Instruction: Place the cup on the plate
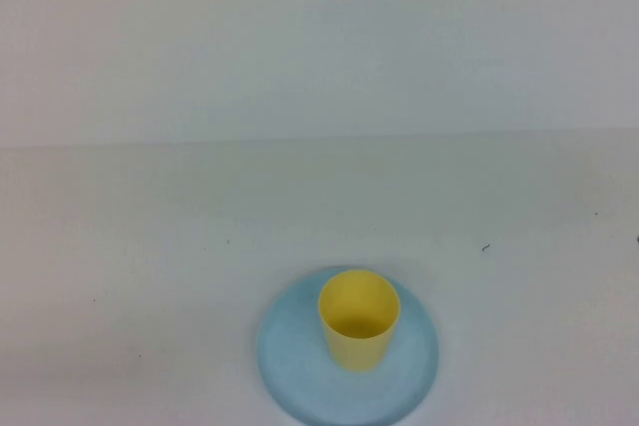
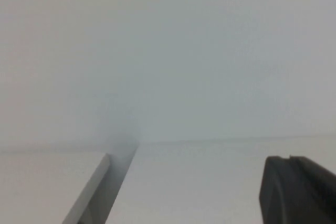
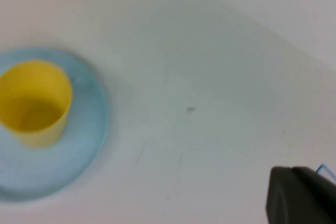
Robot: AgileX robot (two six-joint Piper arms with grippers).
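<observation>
White table [image 1: 150, 246] fills the lower part of the high view, and behind it a plain pale wall [image 1: 319, 37] rises; the line where they meet runs almost level across the picture. Some tiny dark specks lie on the table surface.

Near the front edge of the high view, about in the middle, lies the plate [image 1: 300, 386], round and light blue with a low rim. On it stands the cup [image 1: 358, 321], yellow and upright, its open mouth up and nothing inside. The cup stands a little toward the far side of the plate, not exactly in the centre.

Neither arm shows in the high view. The left gripper [image 2: 210, 203] shows only in its own wrist view, as one dark part at the edge, over bare table; its fingers are clenched with nothing between them. The right gripper [image 3: 302, 195] shows as a dark corner in the right wrist view, well apart from the plate [image 3: 79, 150] and cup [image 3: 34, 103]; it is clenched too and holds nothing.
</observation>
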